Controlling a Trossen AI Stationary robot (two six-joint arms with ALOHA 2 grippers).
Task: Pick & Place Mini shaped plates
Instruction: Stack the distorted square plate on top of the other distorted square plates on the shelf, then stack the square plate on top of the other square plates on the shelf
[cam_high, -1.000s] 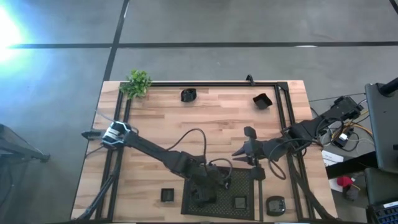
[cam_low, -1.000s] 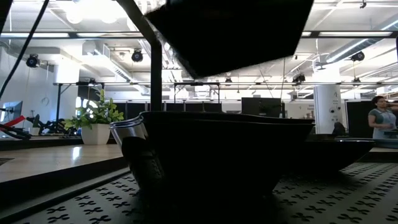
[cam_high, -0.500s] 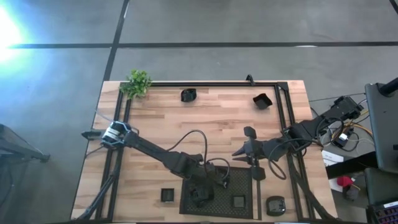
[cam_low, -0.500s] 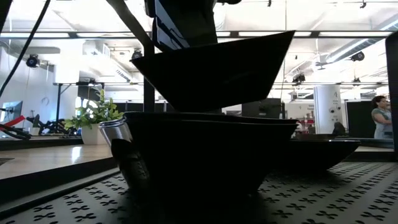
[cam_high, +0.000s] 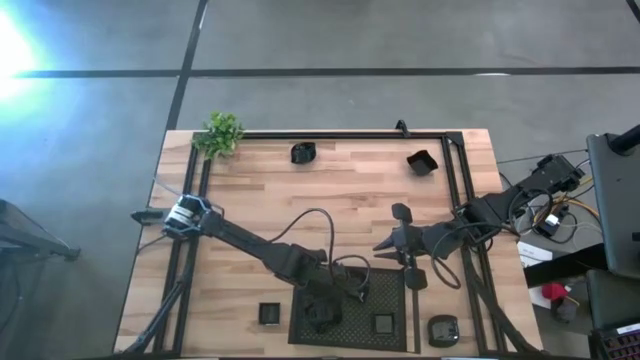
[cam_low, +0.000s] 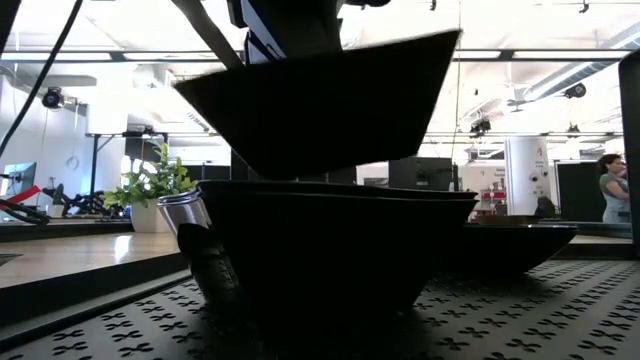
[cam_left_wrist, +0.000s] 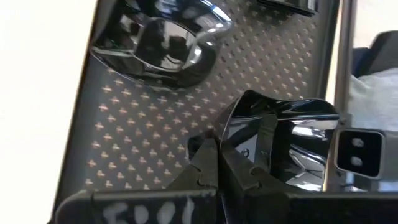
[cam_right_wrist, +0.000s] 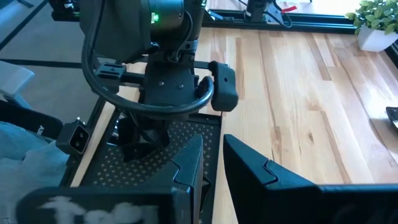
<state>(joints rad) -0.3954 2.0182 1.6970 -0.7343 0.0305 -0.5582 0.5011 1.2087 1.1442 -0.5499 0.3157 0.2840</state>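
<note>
Over the mesh tray (cam_high: 390, 300), left pincer (cam_left_wrist: 219, 163) pinches an angular plate (cam_left_wrist: 280, 137); right pincer (cam_right_wrist: 212, 158) half-open, idle.

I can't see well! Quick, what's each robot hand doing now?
Left gripper: shut on a plate, over the tray.
Right gripper: fingers apart, holding nothing, waiting beside the tray.

The counter (cam_high: 340, 190) was smooth light wood. The mini shaped plates (cam_left_wrist: 280, 140) were shiny black; the mesh tray (cam_left_wrist: 143, 143) looked dull black.
</note>
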